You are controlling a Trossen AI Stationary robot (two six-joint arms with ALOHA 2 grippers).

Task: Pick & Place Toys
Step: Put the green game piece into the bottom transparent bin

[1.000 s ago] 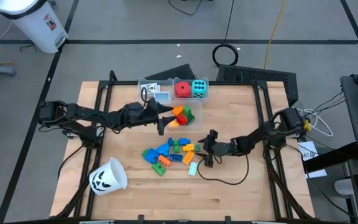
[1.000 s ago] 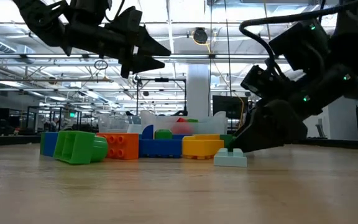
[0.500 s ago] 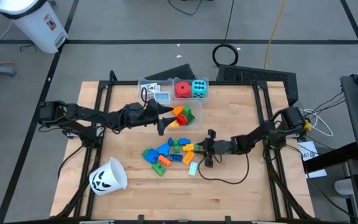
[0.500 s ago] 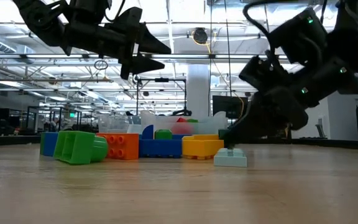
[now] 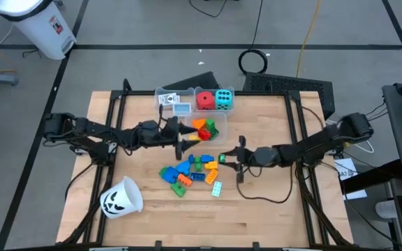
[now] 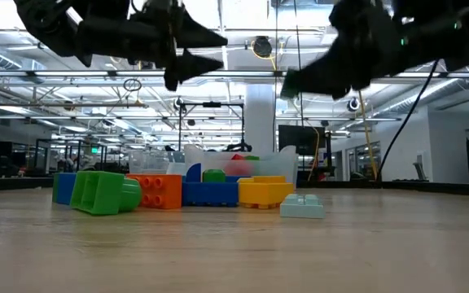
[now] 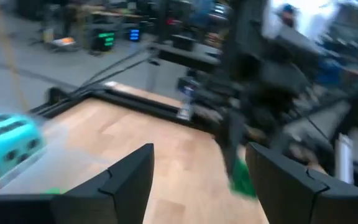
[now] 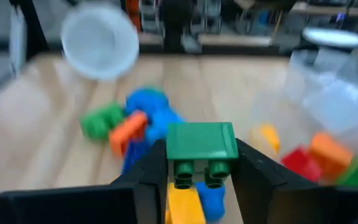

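Note:
Toys lie in a pile [image 5: 190, 172] at the table's middle: blue, green, orange and yellow blocks, with a pale mint block [image 5: 216, 188] beside them. My right gripper [image 5: 225, 158] hovers above the pile's right end, shut on a green block [image 8: 202, 142]. My left gripper [image 5: 187, 136] hangs open over the table just left of the bin of blocks [image 5: 208, 129], nothing between its fingers [image 7: 135, 177]. A red die [image 5: 204, 101], a cyan die [image 5: 223, 100] and cards [image 5: 174, 102] sit in the far clear bin. My right gripper pinches the green block between its two fingers [image 8: 145, 171], one on each opposite side face [image 8: 170, 148]. The fingers reach in about level from the table's right side. The block is lifted clear of the table, and two round knobs show on its face toward the wrist.
A white cup with a black pumpkin face [image 5: 121, 197] lies on its side at the near left. The clear bins [image 5: 162, 94] stand at the far middle edge. A black cable [image 5: 257, 199] loops on the wood under the right arm. Bare wood lies near and right.
My right gripper has closed on the green block at the pile's right end and risen well above the table, lifting the block clear; the rest of the pile has stayed put.

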